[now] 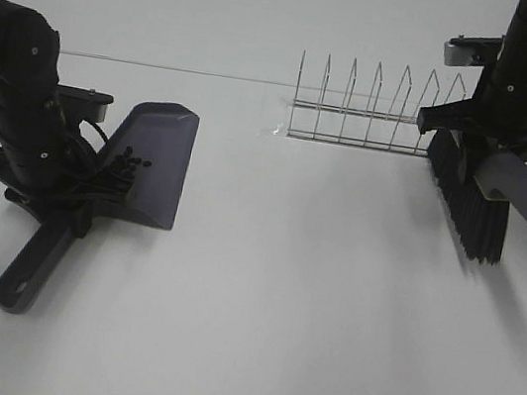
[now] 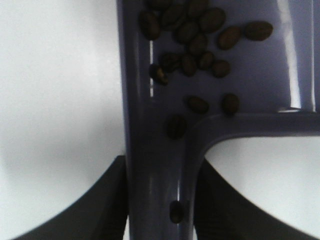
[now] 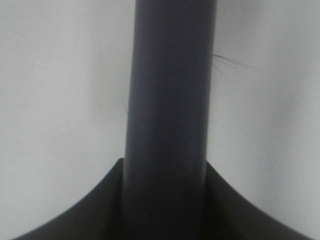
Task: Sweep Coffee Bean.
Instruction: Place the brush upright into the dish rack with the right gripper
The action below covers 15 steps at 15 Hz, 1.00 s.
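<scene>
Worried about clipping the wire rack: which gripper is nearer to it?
Right. The right gripper, shut on the brush, is by the wire rack's right end; the left gripper, holding the dustpan, is well off to the rack's left.

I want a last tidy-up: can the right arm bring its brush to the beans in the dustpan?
Probably: open table lies between brush and dustpan, but the beans sit deep by its handle.

Looks like a robot test lab to me. Just a plain white worktop [image 1: 323,327], two black robot arms [image 1: 18,99], one wire rack [image 1: 372,114].
</scene>
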{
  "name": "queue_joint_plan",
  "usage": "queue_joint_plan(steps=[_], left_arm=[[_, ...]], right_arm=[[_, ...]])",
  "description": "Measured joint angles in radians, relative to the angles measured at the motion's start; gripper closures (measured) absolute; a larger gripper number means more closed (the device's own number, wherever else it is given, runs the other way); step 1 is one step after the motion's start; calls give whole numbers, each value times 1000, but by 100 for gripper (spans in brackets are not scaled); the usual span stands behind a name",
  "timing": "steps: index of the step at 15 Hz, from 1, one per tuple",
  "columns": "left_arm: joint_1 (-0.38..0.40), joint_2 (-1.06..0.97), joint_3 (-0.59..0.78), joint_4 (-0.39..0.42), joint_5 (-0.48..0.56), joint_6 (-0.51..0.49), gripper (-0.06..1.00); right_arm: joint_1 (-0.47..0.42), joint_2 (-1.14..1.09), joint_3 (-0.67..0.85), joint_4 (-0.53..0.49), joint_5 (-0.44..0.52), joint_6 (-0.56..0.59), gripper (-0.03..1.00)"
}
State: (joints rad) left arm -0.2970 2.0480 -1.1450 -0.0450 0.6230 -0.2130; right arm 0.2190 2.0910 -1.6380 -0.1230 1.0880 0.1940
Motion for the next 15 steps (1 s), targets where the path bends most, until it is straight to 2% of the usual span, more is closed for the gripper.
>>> queue_joint_plan(steps=[15], left_arm=[[0,0,0,0,0,0,58]], right_arm=[[-10,200,-323,-63,7,20,62]])
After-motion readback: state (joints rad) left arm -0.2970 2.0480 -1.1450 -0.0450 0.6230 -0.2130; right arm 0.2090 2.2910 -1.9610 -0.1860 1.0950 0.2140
